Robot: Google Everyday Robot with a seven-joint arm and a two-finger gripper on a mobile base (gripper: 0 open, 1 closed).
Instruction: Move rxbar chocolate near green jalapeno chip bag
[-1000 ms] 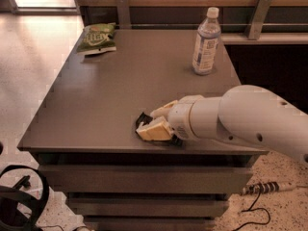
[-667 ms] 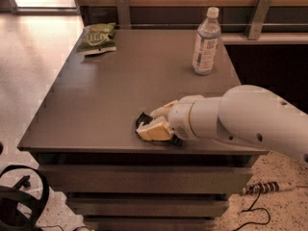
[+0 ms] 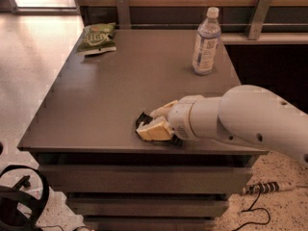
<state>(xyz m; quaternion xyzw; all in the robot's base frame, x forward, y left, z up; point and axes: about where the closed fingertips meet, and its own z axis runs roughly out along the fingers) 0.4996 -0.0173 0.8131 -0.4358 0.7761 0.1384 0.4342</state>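
**A:** where's the rxbar chocolate vs the green jalapeno chip bag?

**B:** well apart from the bag, toward the counter's front edge. Only a black end pokes out at the hand.

**A:** hand clamped on it?

**B:** it's right at the bar, but can't tell tbh. Water bottle stands off to the bag's right.

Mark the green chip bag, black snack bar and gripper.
Olive-green crinkled chip bag (image 3: 97,37), camera view, front face.
Black-wrapped snack bar (image 3: 141,119), camera view, exposed end.
Gripper (image 3: 150,124), camera view, tip, at front edge of table (image 3: 86,146).
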